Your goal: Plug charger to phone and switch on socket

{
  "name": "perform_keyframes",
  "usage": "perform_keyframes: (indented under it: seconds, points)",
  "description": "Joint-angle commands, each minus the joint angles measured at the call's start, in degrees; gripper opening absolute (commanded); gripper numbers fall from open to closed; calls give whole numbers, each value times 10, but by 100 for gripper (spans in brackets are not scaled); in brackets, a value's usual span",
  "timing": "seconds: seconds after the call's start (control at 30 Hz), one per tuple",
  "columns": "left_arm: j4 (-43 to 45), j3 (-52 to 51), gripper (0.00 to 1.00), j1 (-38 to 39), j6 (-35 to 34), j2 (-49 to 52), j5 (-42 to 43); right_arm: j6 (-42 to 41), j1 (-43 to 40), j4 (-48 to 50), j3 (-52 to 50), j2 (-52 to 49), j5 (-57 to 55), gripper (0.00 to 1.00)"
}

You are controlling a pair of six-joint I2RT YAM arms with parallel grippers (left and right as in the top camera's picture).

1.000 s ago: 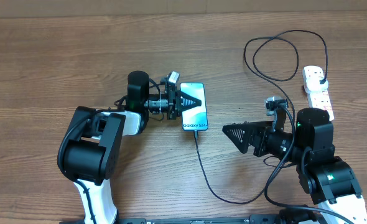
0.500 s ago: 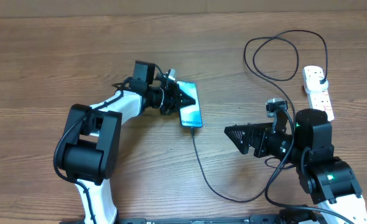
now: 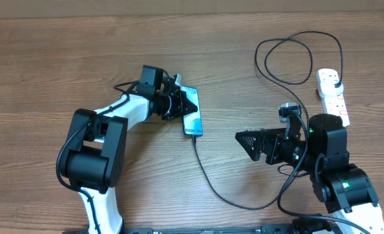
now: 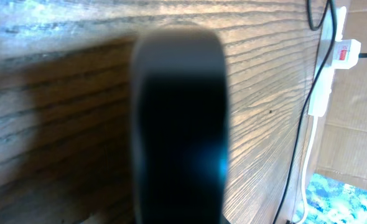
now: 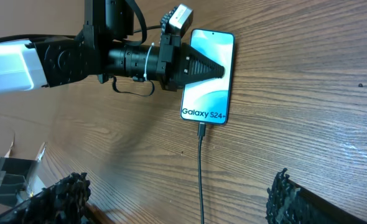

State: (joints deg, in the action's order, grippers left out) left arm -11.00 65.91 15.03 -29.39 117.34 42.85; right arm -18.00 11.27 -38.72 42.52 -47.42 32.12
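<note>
So the phone [image 5: 203,99] is held tilted, face up, just over the wooden worktop [image 3: 62,58], left of centre and a bit skewed, with "Galaxy S24+" readable on the screen. The left fingers [image 5: 199,68] reach across it from its left side and look pinched shut on it. The left wrist view is just a dark blur though, so I'm not 100% sure on that. The charger [image 5: 200,174] has its tip in the bottom of the phone. The cable trails toward the right arm, then loops up to a white plug sitting in the socket [image 3: 333,101] at the far right. The right fingers [image 5: 59,196] are spread wide, gripping nothing, and sit well apart from the phone.
</note>
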Motion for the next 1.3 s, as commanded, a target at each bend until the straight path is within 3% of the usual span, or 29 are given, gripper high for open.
perform_keyframes:
  seconds: [0.0,0.27,0.4,0.67,0.9,1.07,1.27]
  points:
    - [-15,16,12,5,19,-3,-39,5,-1,0,2,3,-6,93]
    - [-55,16,32,5,19,-3,-90,5,-1,-4,2,3,-6,93]
    - [-57,15,35,5,14,-3,-90,5,-1,-8,2,3,-6,93]
    - [-111,16,74,3,-11,-3,-158,5,-2,-12,2,3,-26,94]
    - [-161,16,100,-3,-11,-3,-210,5,-2,-13,2,3,-26,96]
    - [-194,19,100,-26,-15,-3,-210,5,-2,-13,2,3,-33,96]
    - [-302,71,100,-68,-11,-4,-221,-34,-2,-10,2,3,-97,100]
